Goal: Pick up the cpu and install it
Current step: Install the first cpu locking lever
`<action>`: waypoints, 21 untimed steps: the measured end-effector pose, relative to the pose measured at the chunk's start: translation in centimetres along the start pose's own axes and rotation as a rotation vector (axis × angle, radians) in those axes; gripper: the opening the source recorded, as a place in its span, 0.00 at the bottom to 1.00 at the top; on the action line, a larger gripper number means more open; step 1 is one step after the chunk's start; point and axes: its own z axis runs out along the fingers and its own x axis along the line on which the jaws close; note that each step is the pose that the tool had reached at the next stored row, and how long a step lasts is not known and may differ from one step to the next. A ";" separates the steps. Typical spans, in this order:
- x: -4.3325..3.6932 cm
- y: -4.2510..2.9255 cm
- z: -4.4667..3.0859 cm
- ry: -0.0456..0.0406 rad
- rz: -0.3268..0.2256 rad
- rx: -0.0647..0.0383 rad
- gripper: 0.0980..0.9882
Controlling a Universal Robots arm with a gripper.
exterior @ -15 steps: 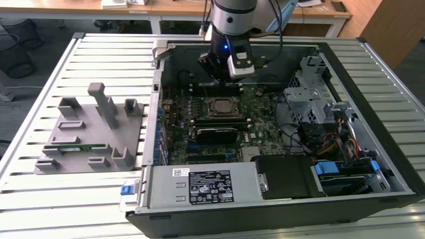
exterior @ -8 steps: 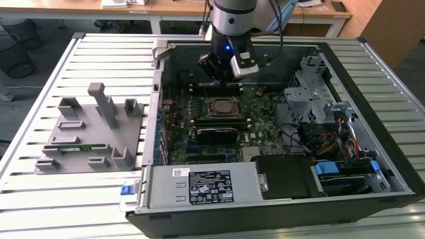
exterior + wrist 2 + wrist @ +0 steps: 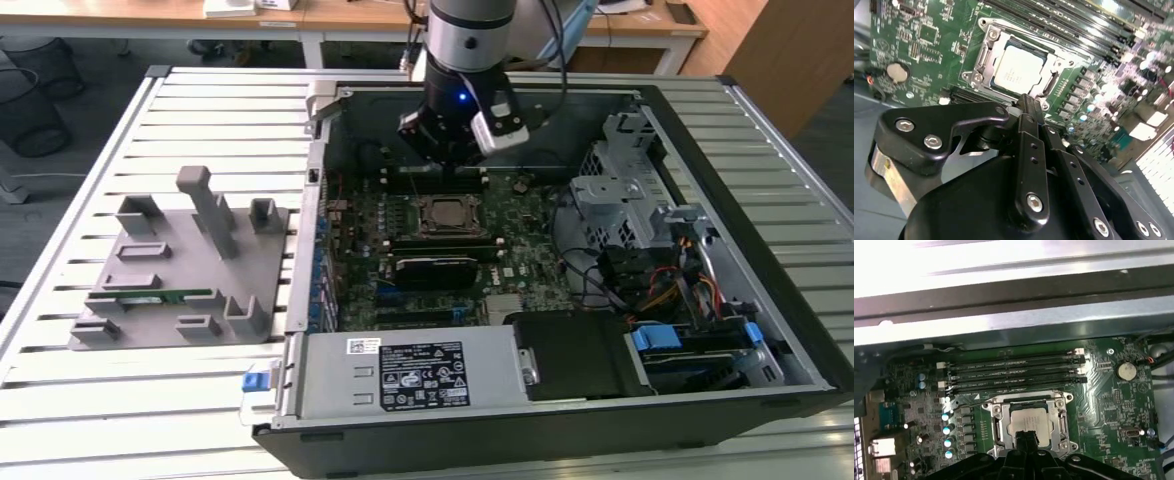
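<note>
While I hold the arm over the open computer case (image 3: 747, 330), I find the hand (image 3: 1026, 102) clenched, its black fingers pressed together at the tip and carrying nothing. In the second wrist view the tip hangs just beside the near edge of the socket (image 3: 1019, 67), above the board.

The cpu (image 3: 1016, 70) lies flat inside that socket; both wrist views show its pale, satin metal top, square with a thin darker border, framed by the bright steel load bracket and screws. I judge it placed, though I cannot tell from these views whether it sits fully keyed or whether the bracket is latched.

Risks, as I assess them: a descent from here with the fingers clenched could press on the metal lid off-centre and tilt the chip on its contacts; a sideways drift could catch the steel frame or the row of upright capacitors just beside it.

Beyond the socket run four long dark memory slots (image 3: 1014, 372), then the glossy green motherboard (image 3: 527, 215) with a round silver coin cell (image 3: 1126, 371). Farther out, in the exterior view, a grey moulded fixture (image 3: 174, 270) sits on the ribbed metal counter (image 3: 80, 400), holding a thin green memory stick (image 3: 160, 297).
</note>
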 end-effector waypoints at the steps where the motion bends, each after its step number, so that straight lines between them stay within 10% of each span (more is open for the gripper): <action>1: 0.00 0.00 0.01 0.0008 -0.020 0.000 0.01; 9: 0.16 -0.02 0.09 0.0055 -0.139 0.002 0.01; 21: 4.20 -0.44 0.15 0.0053 -0.142 0.000 0.01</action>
